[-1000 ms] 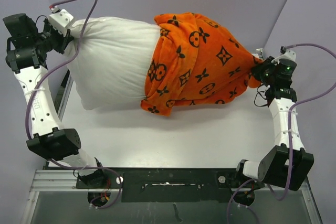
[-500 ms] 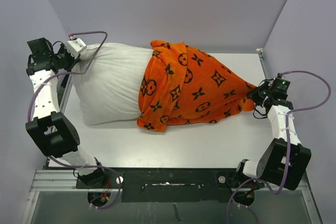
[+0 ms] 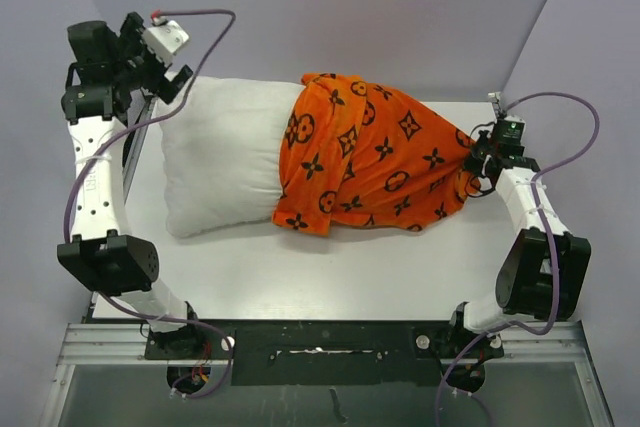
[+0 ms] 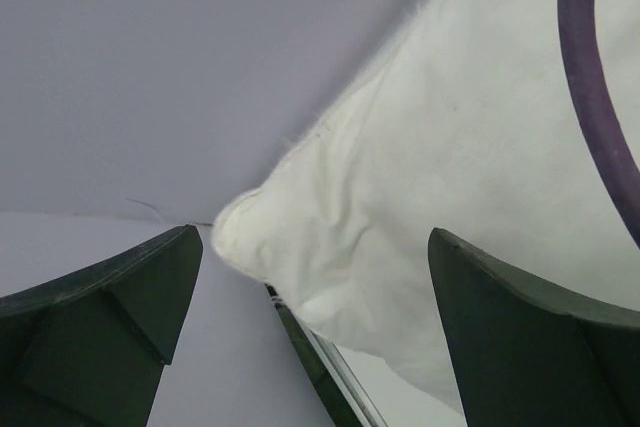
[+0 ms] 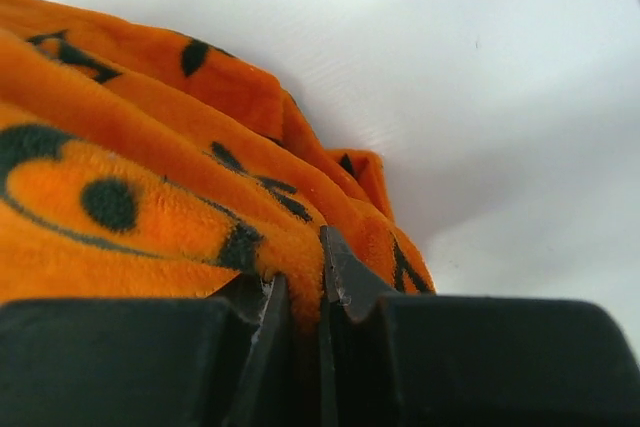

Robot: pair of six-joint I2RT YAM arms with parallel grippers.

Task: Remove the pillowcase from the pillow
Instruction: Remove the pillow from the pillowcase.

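Observation:
The white pillow (image 3: 225, 162) is still in the air above the table, its left half bare. The orange pillowcase (image 3: 375, 162) with black motifs covers its right half and narrows to a bunched end at the right. My left gripper (image 3: 172, 79) hovers open just off the pillow's far left corner. In the left wrist view that corner (image 4: 300, 237) sits between and beyond the wide-apart fingers (image 4: 110, 317), touching neither. My right gripper (image 3: 478, 162) is shut on the bunched end of the pillowcase; the right wrist view shows orange plush (image 5: 130, 207) pinched between the jaws of that gripper (image 5: 300, 282).
The white table (image 3: 330, 267) has walls close behind and at both sides. A dark metal rail (image 4: 320, 367) runs along its left edge under the pillow corner. A purple cable (image 4: 590, 77) loops near the left gripper, and another (image 3: 560, 107) arcs over the right arm.
My left gripper has let go of the pillow's corner, opened and moved a little to the right. The pillow is starting to drop towards the table. The right gripper, still holding the pillowcase, moved down.

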